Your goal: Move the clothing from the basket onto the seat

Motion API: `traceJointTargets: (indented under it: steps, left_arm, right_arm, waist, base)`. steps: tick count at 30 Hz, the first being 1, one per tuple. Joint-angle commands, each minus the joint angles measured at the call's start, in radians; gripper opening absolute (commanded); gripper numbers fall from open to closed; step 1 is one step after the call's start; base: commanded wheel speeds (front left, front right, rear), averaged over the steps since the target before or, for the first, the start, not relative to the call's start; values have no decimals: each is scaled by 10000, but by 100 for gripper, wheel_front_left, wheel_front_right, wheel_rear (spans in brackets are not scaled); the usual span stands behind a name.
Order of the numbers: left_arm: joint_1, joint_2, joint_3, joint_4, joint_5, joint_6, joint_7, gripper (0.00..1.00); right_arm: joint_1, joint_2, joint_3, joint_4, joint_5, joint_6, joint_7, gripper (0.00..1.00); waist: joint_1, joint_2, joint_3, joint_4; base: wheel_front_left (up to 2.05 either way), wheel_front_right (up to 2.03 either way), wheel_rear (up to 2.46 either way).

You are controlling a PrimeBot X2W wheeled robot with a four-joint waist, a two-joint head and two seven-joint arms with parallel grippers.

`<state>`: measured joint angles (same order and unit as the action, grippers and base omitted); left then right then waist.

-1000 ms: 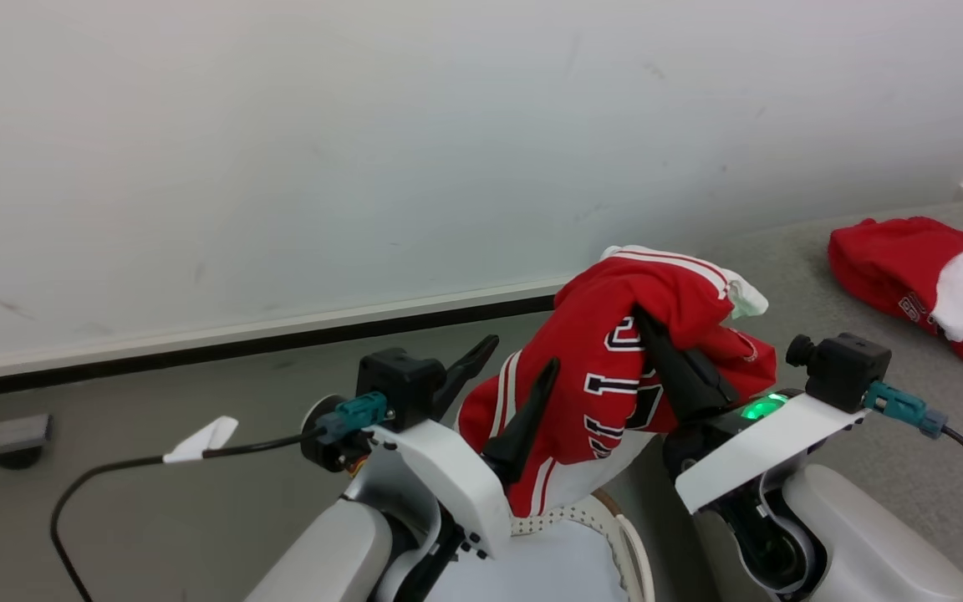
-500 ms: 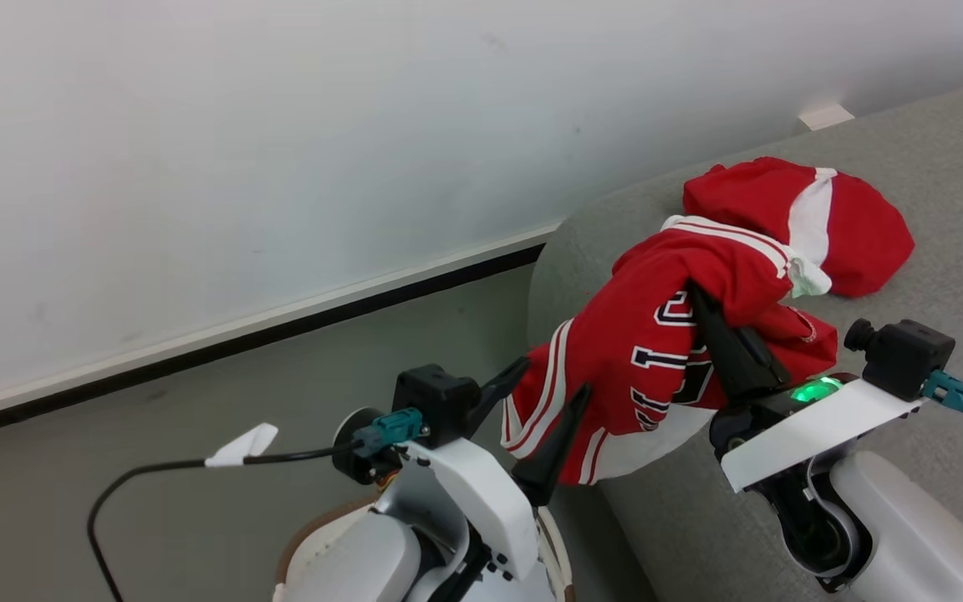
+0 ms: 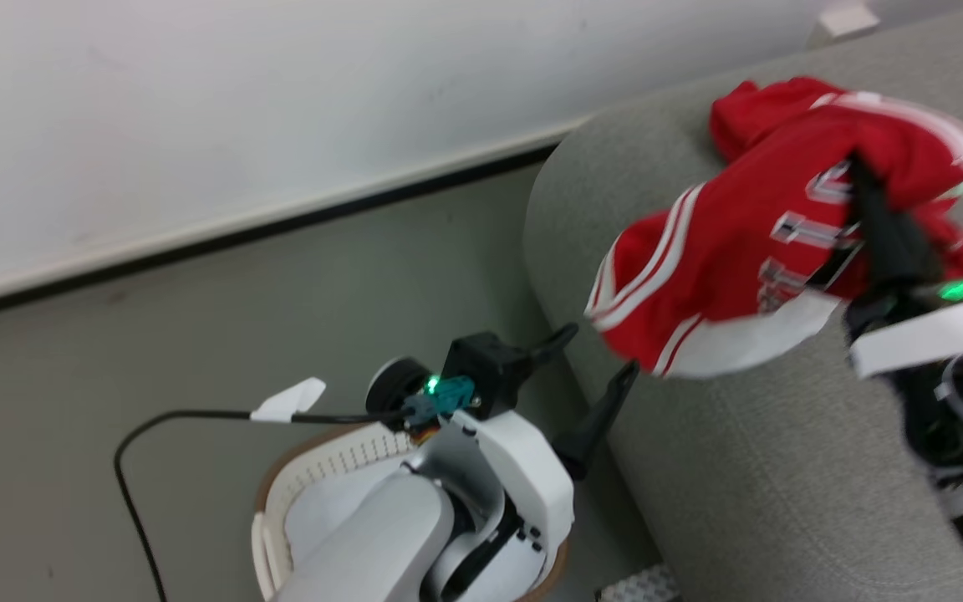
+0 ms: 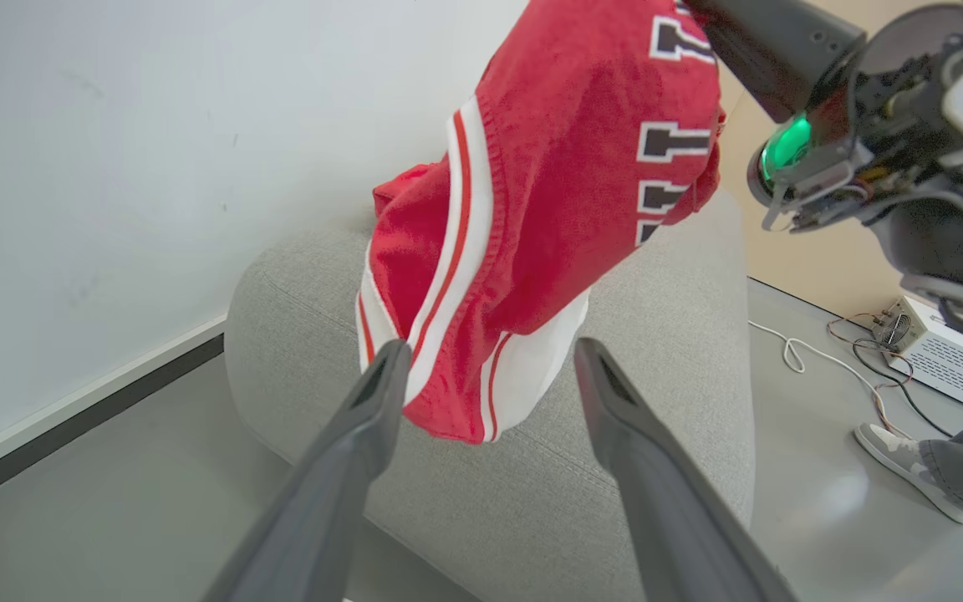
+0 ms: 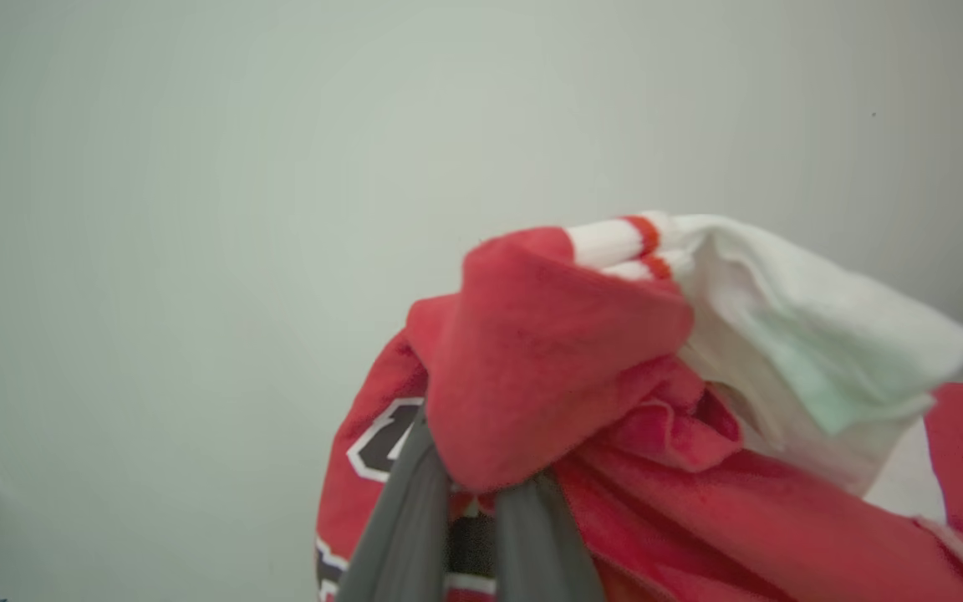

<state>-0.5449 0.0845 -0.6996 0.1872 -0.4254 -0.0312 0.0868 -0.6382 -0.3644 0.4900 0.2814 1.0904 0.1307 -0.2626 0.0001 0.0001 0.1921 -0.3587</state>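
**Red jersey held over the seat, left arm empty**

Your right end effector (image 5: 477, 502) is clenched on a red jersey (image 3: 741, 242). Its two dark fingers run close together up into a bunched fold of the cloth. The garment drapes down from that fold, showing white stripes, black-and-white block lettering and a white lower panel. A white edge of fabric sticks out at the top of the bunch.

The jersey hangs over the rounded end of the light-grey seat (image 3: 741, 468). From these views you cannot tell whether its lower hem brushes the upholstery. A second red garment (image 3: 736, 117) lies on the seat just behind it, partly hidden by the held one.

Your left end effector (image 3: 600, 351) is released, with its fingers spread wide and nothing between them. It sits just beside the seat's curved end, below the hanging jersey and apart from it.

The basket (image 3: 323, 460) stands on the floor (image 3: 197, 334) beneath your left forearm, its perforated cream wall and brown rim showing. A black cable (image 3: 155, 418) with a white tag loops beside it.

In the left wrist view, a person's shoe (image 4: 891, 451) rests on the floor beyond the seat. It is near a white box (image 4: 945, 355) with trailing wires.
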Motion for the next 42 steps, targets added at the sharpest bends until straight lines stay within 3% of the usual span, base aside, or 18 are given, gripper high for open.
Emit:
traceJointTargets:
  steps: [1, 8, 17, 21, 26, 27, 29, 30, 35, 42]
  left_arm:
    - [-280, 89, -14, 18, 209, -53, 4, 100]
    - [-1676, -23, -109, 334, 581, -292, -243, 100]
    - [-2550, -256, -69, 813, 252, -217, -929, 100]
    - [-2602, -282, -91, 956, 43, -118, -1202, 100]
    - [-2543, -281, -74, 1184, -50, -30, -1450, 100]
    - [-2509, -264, -59, 1220, -44, -24, -1467, 100]
    - [-2451, -211, -32, 1292, -82, -5, -1526, 100]
    - [-2417, -168, -8, 1324, -82, 24, -1571, 100]
    - [-2128, 146, 206, 1493, -153, 113, -1912, 100]
    - [-1344, 841, 729, 1731, -191, 529, -2843, 100]
  right_arm:
    - [-315, -146, -245, 52, -119, 1, -30, 0]
    - [-2330, -1313, -1755, 1106, -529, 1, -30, 0]
    - [-5616, -2992, -3641, 4295, -1115, 1, 364, 0]
    - [-6152, -3194, -4231, 6235, -1860, 1, 187, 0]
    - [-5794, -2841, -4961, 8402, -2554, 1, -22, 0]
    - [-5756, -2793, -5167, 8574, -2665, 1, -35, 5]
    - [-5492, -2744, -5727, 8563, -2868, -2, -29, 49]
    - [-5249, -2653, -5973, 8494, -3052, -2, -29, 100]
    - [-4080, -1918, -6873, 7257, -4210, -2, -25, 100]
    - [-1621, -650, -7700, 4183, -5751, -2, -26, 100]
  waist:
    - [-1, -1, 960, 469]
    - [-1, -1, 2941, 1454]
    - [-1, -1, 4534, 2618]
    - [-1, -1, 4850, 2972]
    - [-1, -1, 4870, 3118]
    - [-1, -1, 4827, 3098]
    - [-1, -1, 4747, 3023]
    - [-1, -1, 4684, 2974]
    - [-1, -1, 4221, 2642]
    - [-1, -1, 3106, 2310]
  base:
    - [0, 0, 0]
    - [0, 0, 0]
    - [0, 0, 0]
    - [0, 0, 0]
    - [0, 0, 0]
    - [0, 0, 0]
    - [0, 0, 0]
    - [0, 0, 0]
    - [0, 0, 0]
    - [0, 0, 0]
